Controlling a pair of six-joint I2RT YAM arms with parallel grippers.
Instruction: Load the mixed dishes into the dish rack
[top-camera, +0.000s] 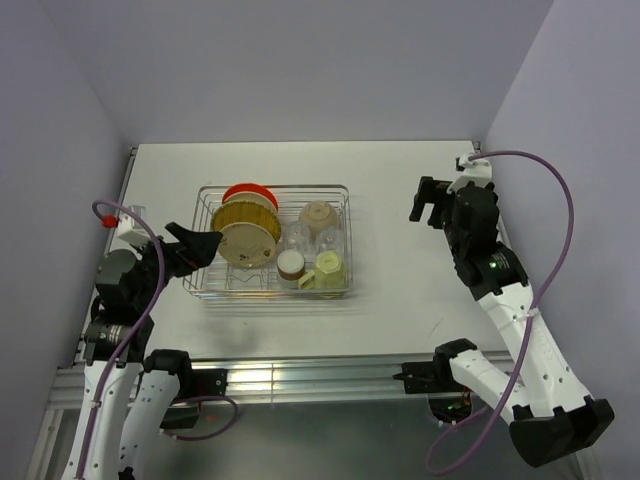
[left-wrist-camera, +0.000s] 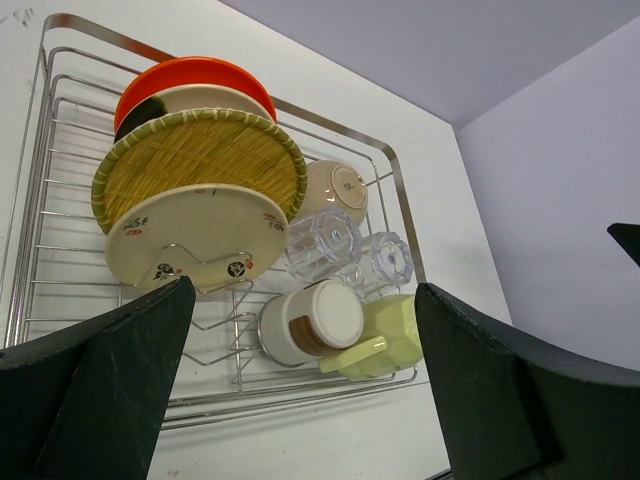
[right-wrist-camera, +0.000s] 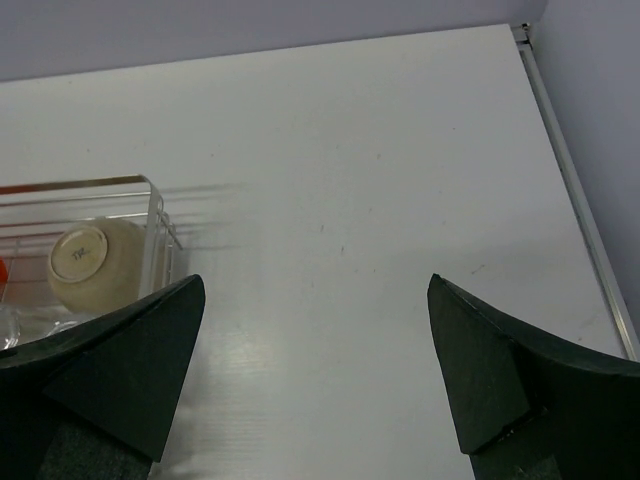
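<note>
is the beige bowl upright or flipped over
Flipped: the beige ceramic bowl in the silver wire dish rack shows its foot ring, not its hollow.

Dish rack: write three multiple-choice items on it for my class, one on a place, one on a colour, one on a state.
1. Where in the rack does the orange plate stand?
A) at the far end of the plate row
B) nearest the arms
C) lying flat among the cups

2. What colour is the mug?
A) blue
B) pale green
C) red

3. How are the right fingers?
A) shut on a bowl
B) shut on a cup
C) open, holding nothing

Answers:
1 A, the woven plate and the others stand nearer than it.
2 B, its side shows pale green in the left wrist view.
3 C, only bare table shows between them.
</note>
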